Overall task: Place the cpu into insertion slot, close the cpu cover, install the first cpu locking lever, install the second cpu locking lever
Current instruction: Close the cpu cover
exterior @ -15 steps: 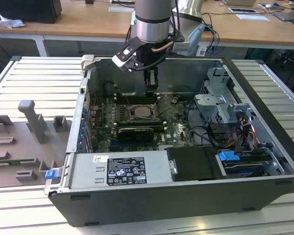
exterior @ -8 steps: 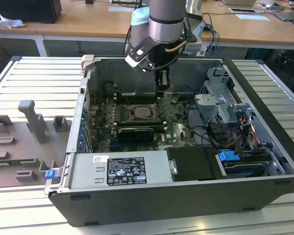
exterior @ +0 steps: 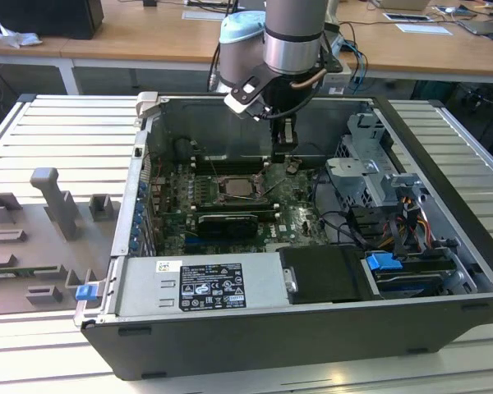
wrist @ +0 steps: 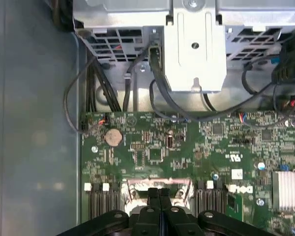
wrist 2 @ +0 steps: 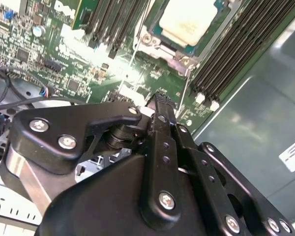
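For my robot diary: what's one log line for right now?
cpu: in insertion slot | hand: shut, near slot

No print I can read. Exterior view, low centre: black-and-white label (exterior: pixel 209 286) on the power supply housing (exterior: pixel 263 283), lettering too small. Second wrist view: white sticker (wrist 2: pixel 294 153) on the case wall, cut off.

Matt silvery-beige metal cpu (wrist 2: pixel 187 19), glossy green circuit board (wrist 2: pixel 162 78), matt black end effector (wrist 2: pixel 160 101) with shiny screws (wrist 2: pixel 166 199)
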You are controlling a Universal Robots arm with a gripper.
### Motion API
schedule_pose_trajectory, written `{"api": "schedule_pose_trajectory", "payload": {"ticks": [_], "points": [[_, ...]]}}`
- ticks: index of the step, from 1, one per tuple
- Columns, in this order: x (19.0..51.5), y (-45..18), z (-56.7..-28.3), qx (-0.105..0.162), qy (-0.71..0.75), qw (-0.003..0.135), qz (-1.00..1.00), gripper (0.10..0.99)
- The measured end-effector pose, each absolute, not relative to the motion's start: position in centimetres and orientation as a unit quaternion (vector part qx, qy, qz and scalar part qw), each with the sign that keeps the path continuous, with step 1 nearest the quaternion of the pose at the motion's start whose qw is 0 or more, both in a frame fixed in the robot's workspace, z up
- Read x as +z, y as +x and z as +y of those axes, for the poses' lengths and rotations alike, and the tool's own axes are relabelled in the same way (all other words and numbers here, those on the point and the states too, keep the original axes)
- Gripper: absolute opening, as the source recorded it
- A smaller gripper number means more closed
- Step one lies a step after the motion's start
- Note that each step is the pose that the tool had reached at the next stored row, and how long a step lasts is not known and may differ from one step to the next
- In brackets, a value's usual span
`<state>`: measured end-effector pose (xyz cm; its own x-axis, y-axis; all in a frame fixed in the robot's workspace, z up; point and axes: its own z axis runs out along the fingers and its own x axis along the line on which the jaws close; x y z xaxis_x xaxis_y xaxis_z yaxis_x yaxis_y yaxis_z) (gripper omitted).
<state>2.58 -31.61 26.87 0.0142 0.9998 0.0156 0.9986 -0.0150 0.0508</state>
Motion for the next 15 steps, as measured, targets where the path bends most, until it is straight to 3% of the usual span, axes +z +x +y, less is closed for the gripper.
{"api": "schedule_pose_trajectory", "payload": {"ticks": [15], "points": [[25.8,5.4,-31.3,0.023,0.709,0.013,0.705,0.106]]}}
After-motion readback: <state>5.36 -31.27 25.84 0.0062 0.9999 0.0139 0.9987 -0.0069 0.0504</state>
